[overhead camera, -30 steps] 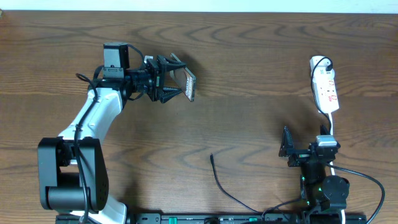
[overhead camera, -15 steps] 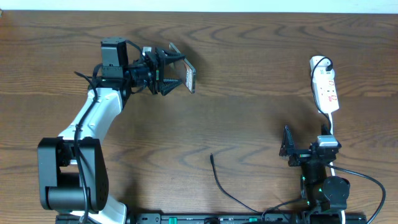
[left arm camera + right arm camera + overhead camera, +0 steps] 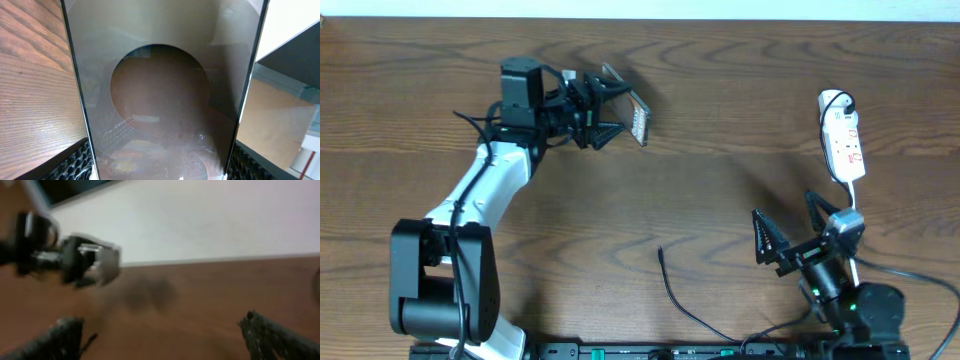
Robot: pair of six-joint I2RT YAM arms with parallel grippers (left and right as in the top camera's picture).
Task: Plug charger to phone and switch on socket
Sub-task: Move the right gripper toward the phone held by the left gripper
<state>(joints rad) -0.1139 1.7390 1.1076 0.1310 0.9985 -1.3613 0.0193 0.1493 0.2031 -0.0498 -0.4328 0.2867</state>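
Note:
The shiny brownish-grey phone (image 3: pixel 638 118) is held on edge above the table at the back left, with my left gripper (image 3: pixel 618 112) shut on its two long sides. In the left wrist view the phone (image 3: pixel 160 100) fills the frame between the black pads (image 3: pixel 75 162). The charger (image 3: pixel 672 292) lies on the wood at front centre, its plug tip pointing toward the back. My right gripper (image 3: pixel 788 225) stands open and empty, right of that tip. In the blurred right wrist view its open gripper (image 3: pixel 165 340) faces the distant phone (image 3: pixel 107 262). The white socket (image 3: pixel 843 140) lies at the far right.
The socket's white cord (image 3: pixel 853 200) runs toward the right arm's base. Thick black arm cables (image 3: pixel 910 285) loop at the front right. The left arm's white link (image 3: pixel 480 185) slants across the left side. A pale wall (image 3: pixel 200 220) rises behind the table.
The left arm has carried the phone a little to the right and toward the back. The right arm has swung up and turned, its open fingers spread as wide as before.

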